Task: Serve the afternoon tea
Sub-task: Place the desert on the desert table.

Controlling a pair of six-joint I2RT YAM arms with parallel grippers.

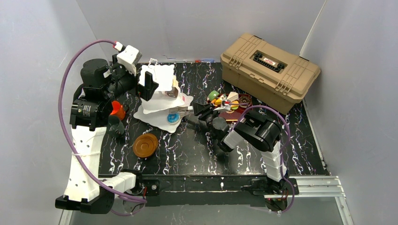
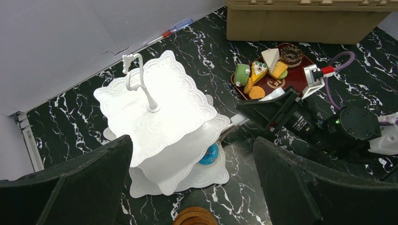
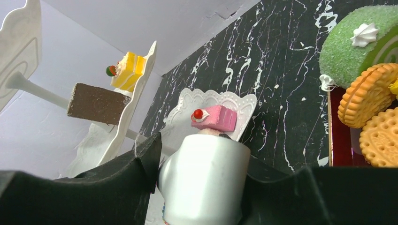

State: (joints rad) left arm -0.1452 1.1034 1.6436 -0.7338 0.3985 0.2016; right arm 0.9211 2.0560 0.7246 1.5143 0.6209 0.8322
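left gripper (image 2: 192, 143) spread wide, above stand (image 2: 159, 98) | right gripper (image 3: 202, 187) pinching metal tongs (image 3: 206, 173) | blue donut (image 3: 213, 118) at tongs' tip, on stand's lowest tier

2 arms in white perforated shells with black motor joints. A purple cable (image 1: 61, 93) loops along the left arm (image 1: 87, 145); another follows the right arm (image 1: 256, 131). The left tool (image 2: 190, 145) has matte black fingers (image 2: 84, 187).
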